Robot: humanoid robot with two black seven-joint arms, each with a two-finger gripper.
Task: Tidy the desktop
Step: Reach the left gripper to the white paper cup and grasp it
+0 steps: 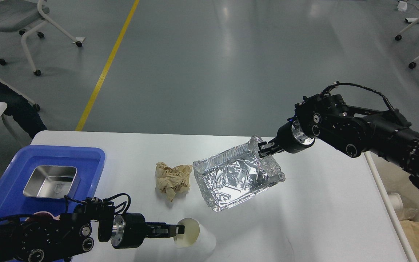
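White paper is what my left gripper has hold of at the near edge of the view: its fingers are clamped on the rim of the paper cup, which lies tipped on its side with its mouth turned toward the gripper and its base pointing right. The cup rests low on the desktop, the broad white surface that fills the lower half of the view (rounded corner visible at far left). Beneath and beyond my left arm, the blue tray sits on the desktop's left end with a steel pan inside it. Farther in, a crumpled brown paper wad lies near the middle, just beside the left end of the foil container, whether touching it I cannot tell. My right gripper is closed on the container's far right corner, pinching the crinkled rim; the container looks tilted, its near end down on the surface. Right of the container the desktop is bare white out to its right edge, and the strip between cup and container is bare too. Beyond the far edge lies grey floor with a yellow line, a chair at upper left, and more chair legs at upper right.
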